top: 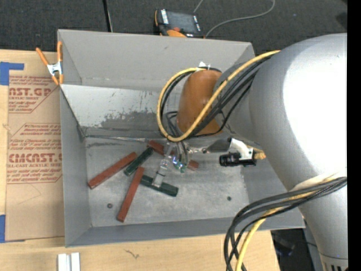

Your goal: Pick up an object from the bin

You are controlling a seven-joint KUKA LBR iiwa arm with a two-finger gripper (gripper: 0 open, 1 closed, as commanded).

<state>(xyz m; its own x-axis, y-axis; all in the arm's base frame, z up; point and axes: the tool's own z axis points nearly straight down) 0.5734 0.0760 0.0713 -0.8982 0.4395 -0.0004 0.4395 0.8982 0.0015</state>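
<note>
BIN PICK, MID-REACH: The KUKA arm's gripper [177, 162] hangs low over the middle of the grey metal bin [113, 55]. Its wrist sits under an orange cover [197, 103] ringed by looped yellow and black cables [167, 97].

The step in hand looks like the approach to a grasp, with nothing seen lifted off the floor. Nearest the tool are three pieces:

- a small reddish-brown block [193, 165] just to its right
- a short reddish-brown piece [156, 147] just up and to its left
- a dark green straight bar [160, 186] near it, toward the bin's front wall

Further left lie a dark green flat strip [138, 161], a long reddish-brown flat stick [111, 170] angled toward the left wall, and a second long reddish-brown stick [130, 194] pointing at the front corner.

Which of the near pieces is the target cannot be settled from this angle. Nor can it be told whether the gripper is spread or closed, because the wrist and cables overhang it. The next move would seem to call for settling squarely on one piece, closing, then rising straight up clear of its neighbours.

A black and white cylindrical piece with an orange tip [240, 156], right of the gripper, is hard to identify. It may be loose in the bin or fixed to the robot. The arm's large pale casing [304, 112] hides the bin's right side.
</note>
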